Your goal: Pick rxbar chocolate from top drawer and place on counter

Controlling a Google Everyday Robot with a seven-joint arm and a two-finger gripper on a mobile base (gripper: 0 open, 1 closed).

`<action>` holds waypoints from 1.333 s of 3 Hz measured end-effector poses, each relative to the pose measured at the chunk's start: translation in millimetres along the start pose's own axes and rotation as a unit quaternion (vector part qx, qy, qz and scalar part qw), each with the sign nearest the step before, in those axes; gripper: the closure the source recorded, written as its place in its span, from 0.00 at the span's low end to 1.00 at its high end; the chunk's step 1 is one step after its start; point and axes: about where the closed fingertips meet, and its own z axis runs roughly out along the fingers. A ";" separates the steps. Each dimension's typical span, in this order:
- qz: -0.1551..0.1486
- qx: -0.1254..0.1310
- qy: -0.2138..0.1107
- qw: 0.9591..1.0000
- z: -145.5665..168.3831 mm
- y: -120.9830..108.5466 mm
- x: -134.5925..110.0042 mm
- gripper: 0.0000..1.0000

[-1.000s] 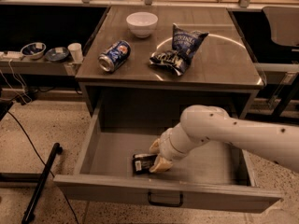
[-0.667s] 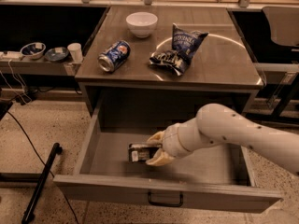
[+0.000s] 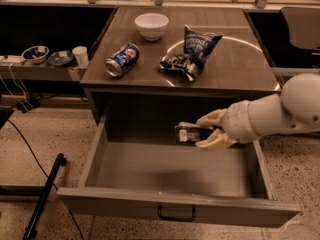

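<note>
The top drawer (image 3: 150, 204) is pulled wide open under the counter (image 3: 235, 69), and its floor is bare. My gripper (image 3: 206, 130) reaches in from the right on a white arm. It is shut on the rxbar chocolate (image 3: 187, 133), a small dark wrapped bar. It holds the bar in the air above the drawer floor, in front of the dark opening just below the counter edge. The bar sticks out to the left of the pale fingers (image 3: 211, 118).
On the counter stand a white bowl (image 3: 151, 25), a blue soda can (image 3: 121, 60) on its side and a blue-and-white chip bag (image 3: 192, 51). A low side shelf (image 3: 30, 70) at the left holds small bowls and a cup. A black pole (image 3: 44, 196) lies on the floor.
My gripper has lifted the bar off the drawer floor and carried it up and to the right. The arm has drawn back to the right.
</note>
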 end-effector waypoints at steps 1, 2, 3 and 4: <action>0.076 0.002 0.040 0.996 -58.6 -41.3 23.9 1.00; 0.138 0.021 0.075 0.987 -90.2 -95.2 30.6 1.00; 0.190 0.073 0.090 0.975 -122.1 -143.8 28.0 1.00; 0.242 0.135 0.097 0.956 -156.2 -169.6 35.5 1.00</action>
